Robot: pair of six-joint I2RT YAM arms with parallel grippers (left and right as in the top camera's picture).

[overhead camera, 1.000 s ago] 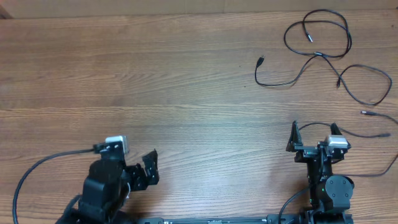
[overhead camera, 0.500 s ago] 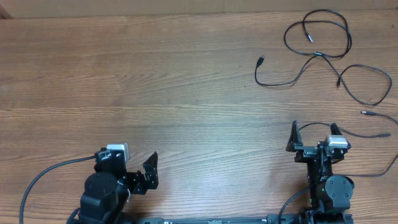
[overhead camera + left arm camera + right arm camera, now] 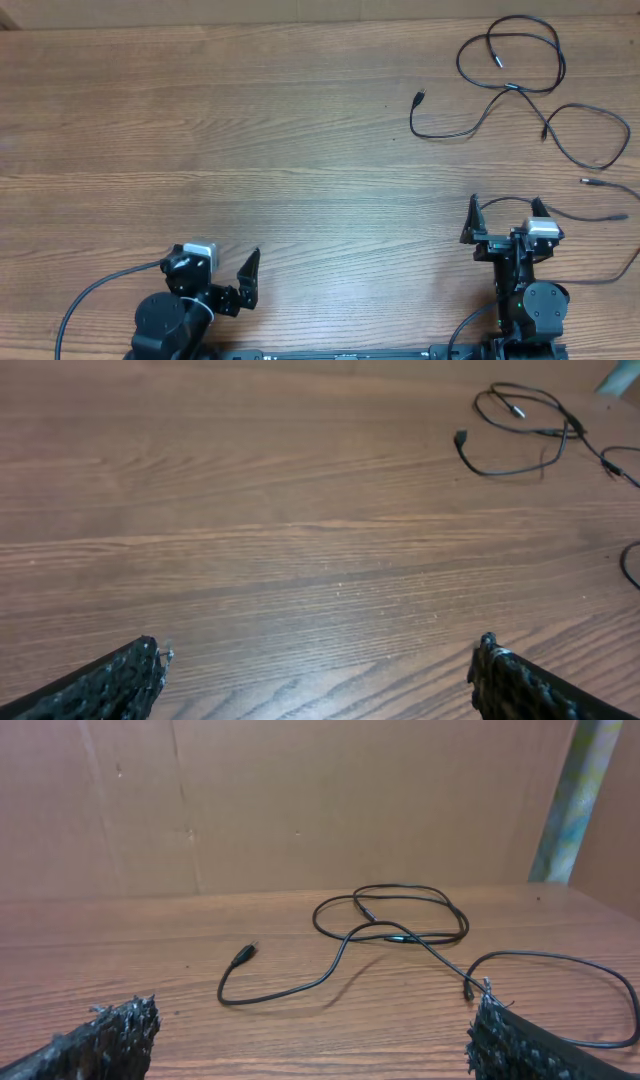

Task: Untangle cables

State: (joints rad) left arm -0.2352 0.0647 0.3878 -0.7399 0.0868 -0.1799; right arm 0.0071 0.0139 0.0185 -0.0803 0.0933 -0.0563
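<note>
Cables (image 3: 510,88) at the far right of the bench (image 3: 200,120), lying slack in open loops. One loop sits nearest the far edge. From the crossing below it, a strand curves left to a free plug (image 3: 420,97), and a second loop spreads toward the right edge. The long axis of the spread runs diagonally, from far and centre-right to near and right. The free plug points away from the robot, tilted slightly right in the overhead view. A second plug end lies nearer, pointing left, and its strand runs off frame to the right.

The right gripper (image 3: 506,218) stands just short of the nearest strands, jaws wide apart and holding nothing; the right wrist view shows the cables (image 3: 395,935) ahead of it. The left gripper (image 3: 318,678) is likewise spread and empty, at the near left and well apart from the cables (image 3: 560,432), which lie at the far right of its view.

Probable hazards:
- A pull on one strand alone may draw the crossing tight rather than free it.
- The cords are thin and lie flat on the bench, so a closing gripper may slip over them or scrape the wood.
- A sweep to the right may drag a loop off the bench edge.
- Whether the strand beside the right gripper belongs to the cables or to the arm cannot be told, so a grasp there risks catching the wrong cord.
</note>
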